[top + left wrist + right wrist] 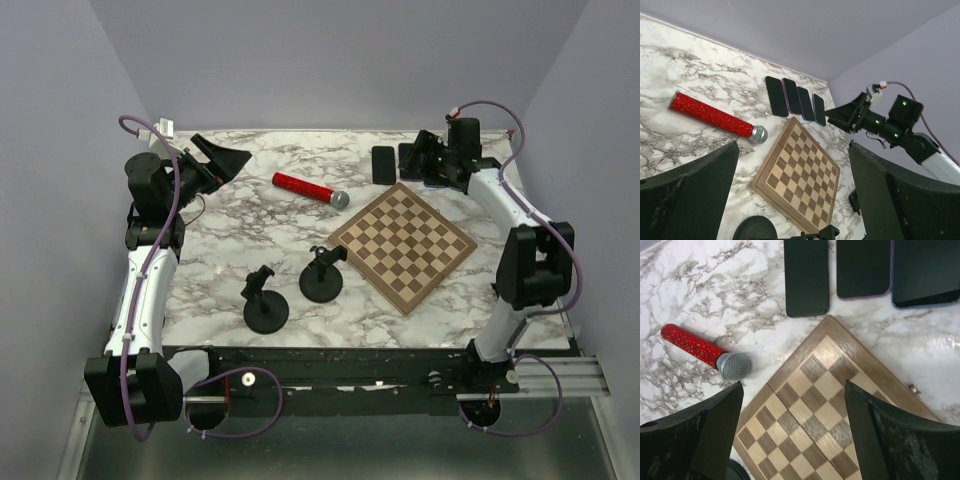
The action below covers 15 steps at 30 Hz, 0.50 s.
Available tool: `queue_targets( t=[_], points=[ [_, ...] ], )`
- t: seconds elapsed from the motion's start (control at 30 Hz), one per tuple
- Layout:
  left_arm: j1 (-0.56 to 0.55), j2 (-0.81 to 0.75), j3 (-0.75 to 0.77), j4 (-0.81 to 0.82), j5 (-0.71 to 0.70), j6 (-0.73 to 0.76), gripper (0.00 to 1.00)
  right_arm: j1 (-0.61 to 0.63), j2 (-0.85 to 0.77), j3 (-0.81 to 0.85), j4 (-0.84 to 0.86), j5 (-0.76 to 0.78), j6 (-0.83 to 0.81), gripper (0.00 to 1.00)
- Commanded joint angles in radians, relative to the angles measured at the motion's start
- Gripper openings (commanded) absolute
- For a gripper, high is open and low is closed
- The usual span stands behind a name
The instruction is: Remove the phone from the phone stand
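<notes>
Top external view: two black round-based phone stands [265, 305] [323, 278] sit at lower centre of the white grey-veined marble table [230, 230], and neither carries anything on its cradle. The dark slab-shaped phones lie flat at the upper right. Only one [383, 163] shows clearly from above, just left of the right gripper [415, 160].

The left wrist view shows four of them side by side in a row [776, 96] [791, 95] [805, 103] [819, 109], just beyond the far corner of the wooden checkered chessboard [797, 175]. Which of the four is the task's phone cannot be told. With both stands bare, the removal looks done.

The right gripper hangs over that row with its jaws wide apart and nothing between them; three phones show beyond its fingers in its own wrist view. The left gripper [225, 158], at the upper left of the frame, also stands spread and empty.

What is left is probably the retreat, and that is where trouble could come:
- If the right arm pulls back low, a finger could catch a phone's edge and push it against its neighbours or onto the chessboard.
- A wide sweep toward the bottom of the frame could knock over a phone stand.
- The red glitter-bodied microphone with a silver mesh head [308, 189] lies loose at upper centre and would roll if nudged.
</notes>
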Motion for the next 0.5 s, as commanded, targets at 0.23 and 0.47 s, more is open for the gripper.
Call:
queue_targets(
  t=[0.23, 0.47],
  points=[
    [-0.08, -0.036, 0.002, -0.021, -0.023, 0.075, 0.99, 0.008, -0.488, -0.396, 0.171, -0.036, -0.003, 0.95],
    [-0.183, -0.145, -0.027, 0.001, -0.087, 0.213, 0.99, 0.008, -0.84, -0.544, 0.215, 0.019, -0.015, 1.0]
  ],
)
